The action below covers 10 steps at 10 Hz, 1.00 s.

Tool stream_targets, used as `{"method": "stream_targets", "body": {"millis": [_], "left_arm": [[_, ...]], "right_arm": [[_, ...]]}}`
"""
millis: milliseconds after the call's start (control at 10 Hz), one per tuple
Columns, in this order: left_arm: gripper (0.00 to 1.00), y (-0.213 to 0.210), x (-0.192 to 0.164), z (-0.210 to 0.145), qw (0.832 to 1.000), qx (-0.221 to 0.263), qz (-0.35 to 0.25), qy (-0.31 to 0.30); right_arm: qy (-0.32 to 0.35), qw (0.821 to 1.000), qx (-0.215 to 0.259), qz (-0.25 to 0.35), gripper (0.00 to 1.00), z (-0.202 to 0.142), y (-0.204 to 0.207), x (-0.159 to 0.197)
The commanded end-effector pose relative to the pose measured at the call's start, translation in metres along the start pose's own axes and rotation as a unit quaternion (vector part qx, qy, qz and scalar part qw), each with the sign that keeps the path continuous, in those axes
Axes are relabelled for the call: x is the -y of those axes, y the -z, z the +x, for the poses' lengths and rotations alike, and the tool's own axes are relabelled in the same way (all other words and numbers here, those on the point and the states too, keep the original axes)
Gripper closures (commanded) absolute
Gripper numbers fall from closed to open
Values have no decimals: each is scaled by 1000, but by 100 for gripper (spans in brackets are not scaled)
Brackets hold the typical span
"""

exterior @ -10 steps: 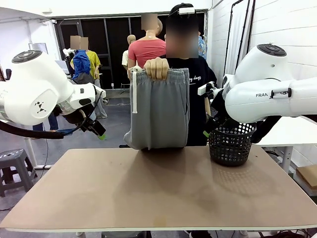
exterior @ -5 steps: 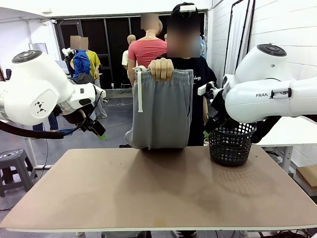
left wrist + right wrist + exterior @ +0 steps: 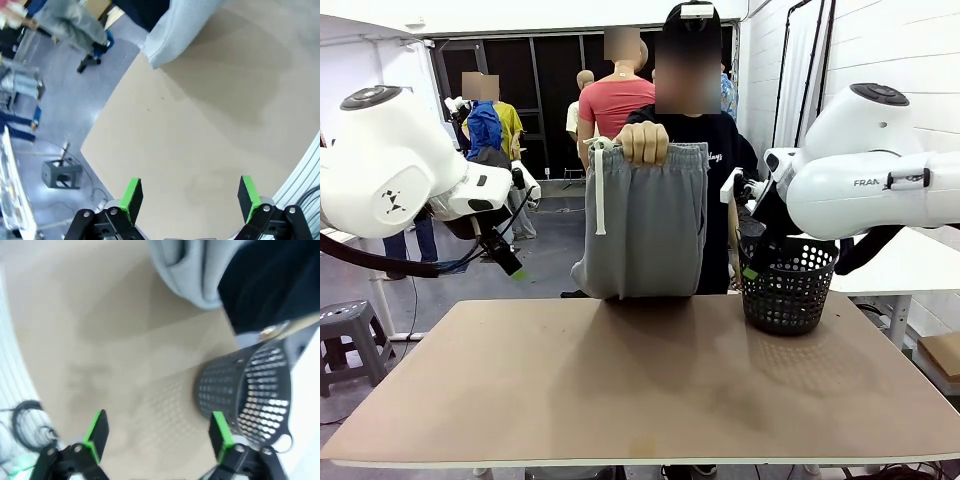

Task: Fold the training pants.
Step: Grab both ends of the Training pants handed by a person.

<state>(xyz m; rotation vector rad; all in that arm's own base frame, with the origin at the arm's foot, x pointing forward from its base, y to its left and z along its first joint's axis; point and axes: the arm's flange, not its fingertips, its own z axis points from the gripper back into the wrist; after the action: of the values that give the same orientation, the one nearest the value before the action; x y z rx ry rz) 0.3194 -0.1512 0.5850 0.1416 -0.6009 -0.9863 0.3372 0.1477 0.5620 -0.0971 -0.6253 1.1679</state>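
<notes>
On the tan table [image 3: 620,400] in front of me, a black mesh basket [image 3: 788,295] stands upright near the far right corner, while grey training pants [image 3: 650,230] hang down to its far edge.

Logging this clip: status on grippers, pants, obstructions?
Both open, empty: left gripper, right gripper. Person's hand holds training pants up at far edge of table. Far right, black basket, clear of pants.

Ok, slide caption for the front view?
Hand holds training pants up across the table; left gripper, right gripper open; basket at right.
</notes>
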Motion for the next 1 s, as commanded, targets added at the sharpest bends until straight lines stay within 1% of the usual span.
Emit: {"method": "stream_targets", "body": {"millis": [0, 100, 200, 300, 400, 500, 600, 700, 900], "left_arm": [[0, 15, -20, 0, 997, -5, 6, 72], [0, 26, -24, 0, 996, -4, -2, 94], [0, 40, -27, 0, 994, 6, 2, 110], [0, 54, -30, 0, 994, 2, 9, 113], [0, 66, -33, 0, 993, 10, 7, 114], [0, 73, -33, -1, 993, 4, -5, 121], [0, 79, -41, -1, 991, -9, -14, 135], [0, 66, -30, 1, 994, -2, -1, 108], [0, 66, -30, 1, 994, -2, -1, 108]], "right_arm": [[-79, 997, -5, -13, 0, -6, 3, 17], [-83, 996, -13, -17, 0, -9, 11, 21], [-79, 997, -4, -18, 0, -12, 20, 26], [-73, 997, 10, -21, 0, -15, 28, 29], [-72, 997, 21, -22, 0, -17, 38, 33], [-73, 997, 25, -20, 0, -19, 43, 33], [-71, 997, 5, -31, 0, -19, 47, 34], [-65, 998, 4, -23, 0, -16, 31, 32], [-65, 998, 4, -23, 0, -16, 31, 32]]}}
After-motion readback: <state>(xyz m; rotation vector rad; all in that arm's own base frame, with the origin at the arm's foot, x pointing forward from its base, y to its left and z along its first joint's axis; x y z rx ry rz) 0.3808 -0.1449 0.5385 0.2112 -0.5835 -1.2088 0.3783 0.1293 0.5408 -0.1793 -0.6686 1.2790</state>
